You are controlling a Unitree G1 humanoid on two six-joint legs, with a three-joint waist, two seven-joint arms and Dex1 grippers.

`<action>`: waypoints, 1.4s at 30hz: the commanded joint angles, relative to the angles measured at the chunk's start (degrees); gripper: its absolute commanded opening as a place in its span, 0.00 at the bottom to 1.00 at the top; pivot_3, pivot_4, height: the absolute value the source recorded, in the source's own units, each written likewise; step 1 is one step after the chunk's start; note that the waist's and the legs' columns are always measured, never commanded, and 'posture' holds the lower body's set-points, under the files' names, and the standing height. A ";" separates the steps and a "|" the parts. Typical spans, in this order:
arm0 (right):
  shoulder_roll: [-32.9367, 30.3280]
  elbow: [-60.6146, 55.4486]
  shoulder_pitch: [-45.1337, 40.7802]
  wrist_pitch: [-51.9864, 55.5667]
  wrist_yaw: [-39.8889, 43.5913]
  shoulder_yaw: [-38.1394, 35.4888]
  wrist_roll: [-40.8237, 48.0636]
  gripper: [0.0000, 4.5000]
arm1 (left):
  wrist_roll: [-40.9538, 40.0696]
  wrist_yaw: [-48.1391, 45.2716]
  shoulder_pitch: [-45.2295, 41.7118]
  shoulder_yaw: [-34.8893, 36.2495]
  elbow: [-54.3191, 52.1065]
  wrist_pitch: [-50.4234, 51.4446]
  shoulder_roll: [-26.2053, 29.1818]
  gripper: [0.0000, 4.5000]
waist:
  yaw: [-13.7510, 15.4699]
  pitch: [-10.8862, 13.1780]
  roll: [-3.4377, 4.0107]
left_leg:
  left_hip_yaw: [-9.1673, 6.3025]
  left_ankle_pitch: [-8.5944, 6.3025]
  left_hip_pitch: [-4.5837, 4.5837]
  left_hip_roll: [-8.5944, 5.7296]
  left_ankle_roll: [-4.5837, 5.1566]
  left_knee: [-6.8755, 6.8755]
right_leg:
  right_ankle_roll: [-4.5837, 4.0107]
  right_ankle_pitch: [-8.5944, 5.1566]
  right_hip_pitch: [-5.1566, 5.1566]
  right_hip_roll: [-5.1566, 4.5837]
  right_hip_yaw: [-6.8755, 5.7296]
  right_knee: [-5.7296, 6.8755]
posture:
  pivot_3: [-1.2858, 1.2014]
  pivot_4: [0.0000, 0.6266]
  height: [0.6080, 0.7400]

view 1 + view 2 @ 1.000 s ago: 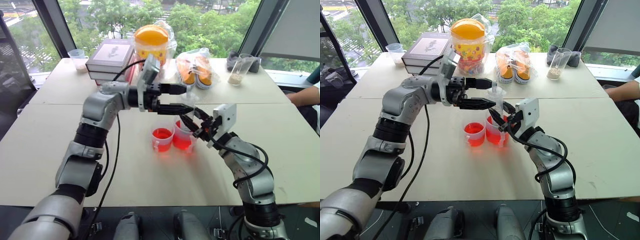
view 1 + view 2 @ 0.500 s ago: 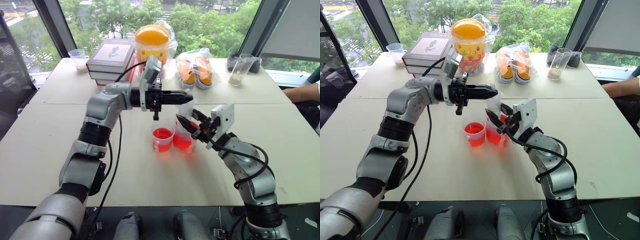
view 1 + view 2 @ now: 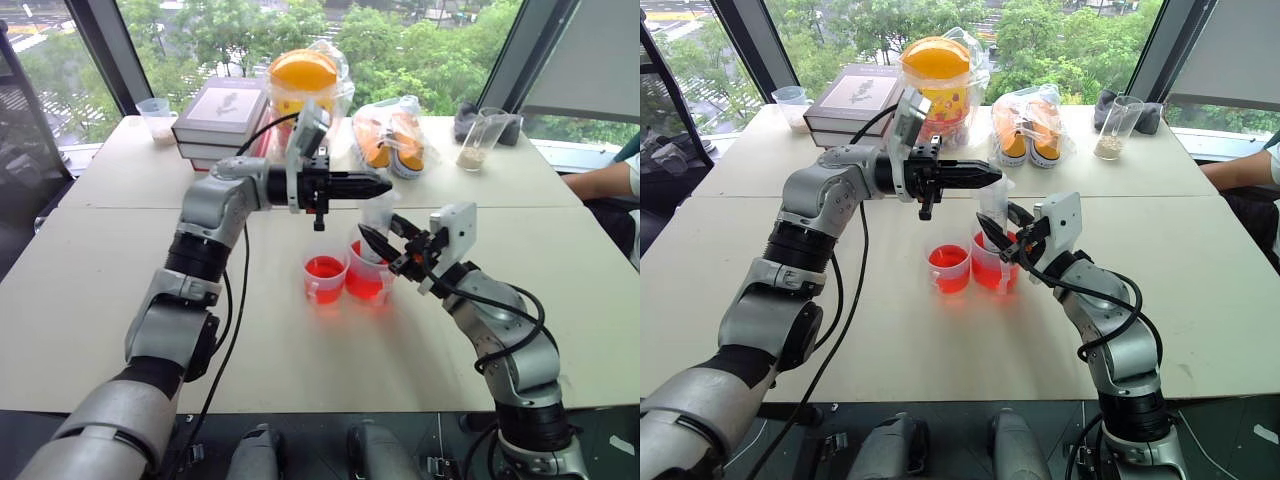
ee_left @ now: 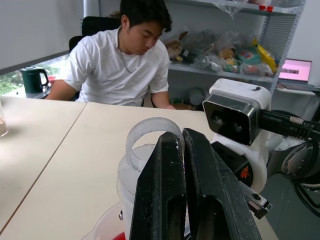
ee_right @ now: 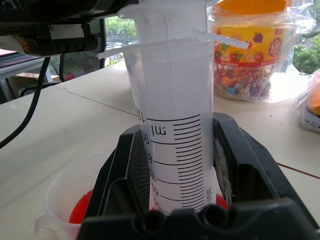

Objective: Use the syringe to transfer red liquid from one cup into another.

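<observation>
My right gripper (image 5: 175, 200) has its jaws clamped on the clear graduated plastic syringe (image 5: 172, 125), upright over the taller red-tinted clear cup (image 3: 368, 278). My left gripper (image 3: 378, 186), jaws pinched together at the plunger ring, sits at its twelve o'clock. Drawing liquid, I judge; next, open the left gripper.

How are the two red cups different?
The big cup is taller and wider; the small cup is shorter. The syringe stands in the big cup, held by the right claw; nothing stands in the small cup. The small cup sits to the robot's left of the big cup. Both are clear and hold red liquid.
</observation>
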 commanded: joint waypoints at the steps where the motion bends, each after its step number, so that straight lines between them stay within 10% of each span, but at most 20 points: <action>1: -0.39 0.38 1.91 0.82 1.06 2.02 0.44 0.30 | -1.15 0.93 -4.88 4.92 -1.45 -3.17 1.19 0.01 | 0.04 0.00 0.00 | 0.00 0.00 0.00 0.00 0.00 0.00 | 0.00 0.00 0.00 0.00 0.00 0.00 | 0.52 0.24 1.00; 25: -1.23 0.30 0.74 0.34 1.14 2.08 0.40 0.30 | -1.54 0.58 -6.28 5.00 0.76 -3.35 1.57 0.01 | 0.02 0.00 0.00 | -0.01 0.00 -0.01 0.00 0.00 0.00 | 0.00 0.00 0.00 0.00 -0.01 0.00 | 0.52 0.24 1.00; 33: -3.92 -2.23 -5.34 4.19 0.11 -3.28 3.58 0.30 | -0.10 -3.73 -1.12 1.51 -3.18 -1.39 4.71 0.73 | -0.05 0.00 0.00 | 0.00 0.00 -0.01 0.01 0.00 0.00 | 0.00 0.00 -0.01 0.00 0.00 0.00 | 0.52 0.24 1.00; 42: -5.24 -3.01 -9.25 7.65 -0.59 -5.98 7.00 0.30 | -0.24 -3.35 3.49 3.62 -7.08 1.36 11.25 0.73 | 0.02 0.00 0.00 | -0.02 0.00 -0.01 0.03 0.00 0.00 | 0.00 0.00 -0.02 0.01 -0.02 0.03 | 0.52 0.24 1.00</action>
